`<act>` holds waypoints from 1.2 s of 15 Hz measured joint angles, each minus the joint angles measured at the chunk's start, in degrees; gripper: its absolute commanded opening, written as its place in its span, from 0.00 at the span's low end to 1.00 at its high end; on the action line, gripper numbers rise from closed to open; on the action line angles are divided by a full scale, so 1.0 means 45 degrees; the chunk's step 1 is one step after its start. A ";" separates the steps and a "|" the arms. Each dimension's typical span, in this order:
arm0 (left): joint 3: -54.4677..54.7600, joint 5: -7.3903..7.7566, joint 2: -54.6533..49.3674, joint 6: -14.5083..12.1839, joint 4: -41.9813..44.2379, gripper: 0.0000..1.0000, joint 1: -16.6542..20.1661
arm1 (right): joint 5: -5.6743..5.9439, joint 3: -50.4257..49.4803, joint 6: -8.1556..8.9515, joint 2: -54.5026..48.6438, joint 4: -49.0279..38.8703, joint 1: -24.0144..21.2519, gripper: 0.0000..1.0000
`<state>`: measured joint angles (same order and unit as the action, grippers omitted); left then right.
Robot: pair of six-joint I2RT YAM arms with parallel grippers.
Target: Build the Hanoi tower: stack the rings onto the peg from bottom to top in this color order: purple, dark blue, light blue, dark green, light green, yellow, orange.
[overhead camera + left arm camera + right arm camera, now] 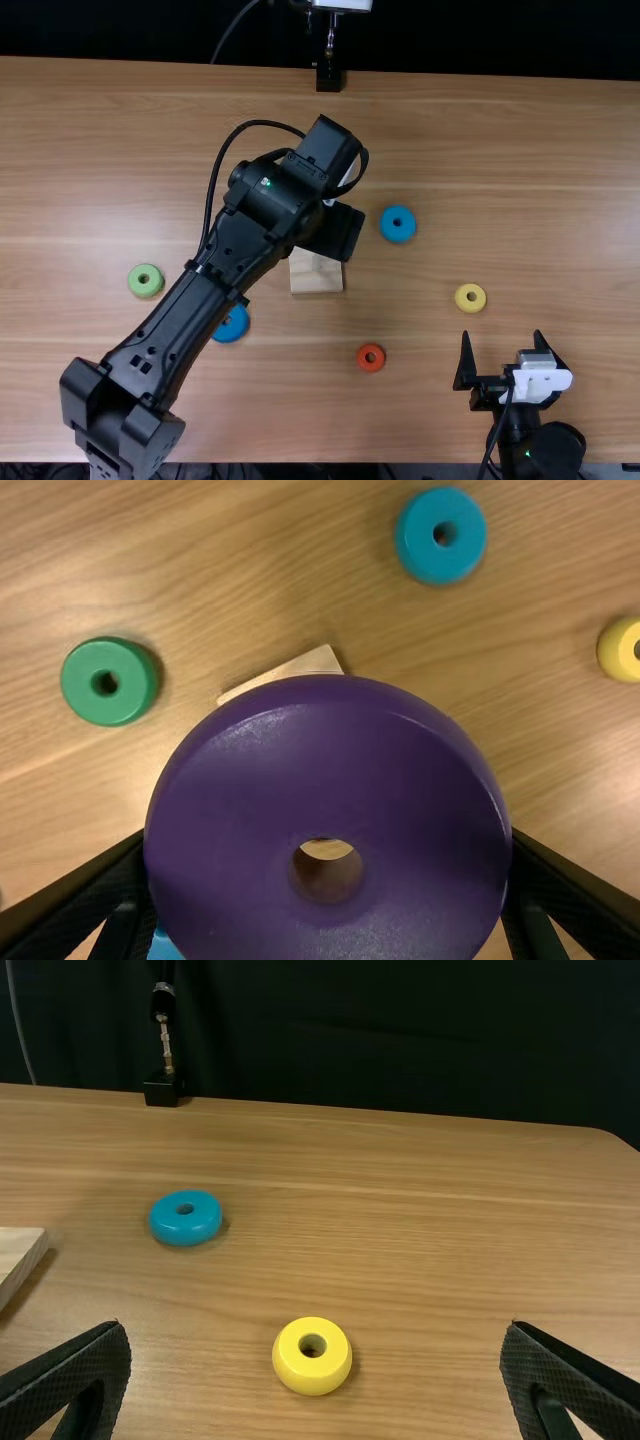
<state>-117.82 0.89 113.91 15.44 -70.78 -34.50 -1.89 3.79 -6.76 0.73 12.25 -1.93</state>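
Note:
My left gripper (334, 230) is above the wooden base (316, 275) in the top view. In the left wrist view the left gripper (328, 855) is shut on the purple ring (330, 750), which covers most of the base (310, 664); the peg is hidden. My right gripper (502, 340) stands open at the near right; likewise the right gripper (316, 1328) in its wrist view. Loose on the table lie the light blue ring (397, 224), yellow ring (470, 298), orange ring (371, 357), light green ring (145, 280), dark blue ring (231, 323) and dark green ring (109, 681).
The left arm crosses over the table (540, 180) from the near left, partly covering the dark blue ring. A black stand (328, 76) is at the table's far edge, with a dark curtain behind it.

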 measured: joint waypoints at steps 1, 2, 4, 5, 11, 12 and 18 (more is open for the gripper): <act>0.0000 -0.0005 -0.0005 0.0073 0.0010 0.00 -0.0005 | -0.0005 0.0000 0.0000 0.0000 0.0000 0.0005 1.00; 0.0000 -0.0005 0.0000 0.0155 0.0044 0.00 -0.0005 | 0.0000 -0.0005 0.0005 0.0000 0.0005 0.0000 1.00; 0.0000 -0.0005 0.0000 0.0267 0.0117 0.00 -0.0005 | -0.0005 0.0000 0.0005 0.0000 0.0005 0.0005 1.00; 0.0000 -0.0005 0.0000 0.0287 0.0136 0.00 -0.0005 | -0.0005 -0.0005 0.0005 0.0000 0.0005 0.0005 1.00; 0.0000 -0.0005 0.0442 0.0291 0.0126 0.00 0.0000 | -0.0005 0.0000 0.0000 0.0000 0.0010 0.0005 1.00; 0.0000 -0.0005 0.0461 0.0291 0.0126 0.00 0.0000 | -0.0005 -0.0005 0.0005 0.0000 0.0005 0.0005 1.00; 0.0301 -0.0005 0.0461 0.0287 -0.0029 1.00 0.0000 | -0.0010 -0.0005 0.0005 0.0000 0.0005 0.0005 1.00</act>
<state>-116.46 0.86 115.98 16.73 -70.91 -34.50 -1.93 3.77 -6.74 0.73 12.27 -1.91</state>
